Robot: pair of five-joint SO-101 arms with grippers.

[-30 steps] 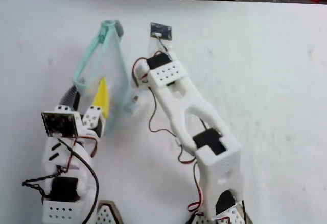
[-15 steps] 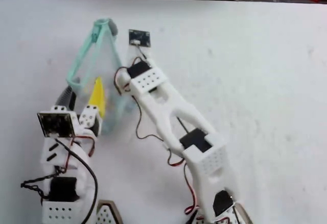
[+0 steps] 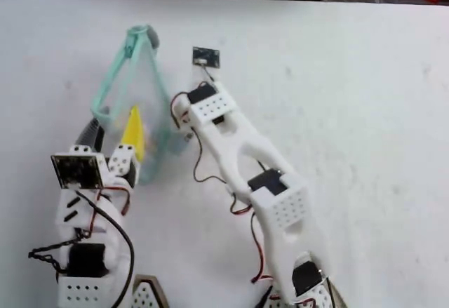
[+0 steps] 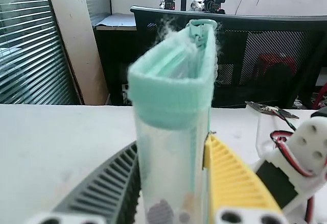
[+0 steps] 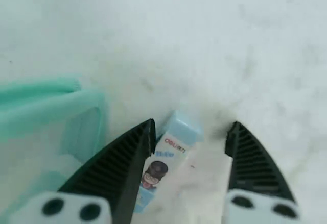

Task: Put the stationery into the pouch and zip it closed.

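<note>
**High view.** The table (image 3: 365, 111) is lit brightly and evenly from above, its white surface close to washout. Shadows beside the arms (image 3: 238, 139) are faint and soft-edged. A dark band of room runs along 12 o'clock.

**Left wrist view.** Daylight enters through the blinds (image 4: 30, 45) at 9 o'clock. The rim of the pouch (image 4: 171, 96) is bright and its translucent wall glows. The chair (image 4: 265, 55) behind, from 12 to 3 o'clock, stays dark.

**Right wrist view.** The table glares pale toward 12 o'clock. The surface is slightly dimmer near 6 o'clock, around the eraser (image 5: 163, 157).
</note>
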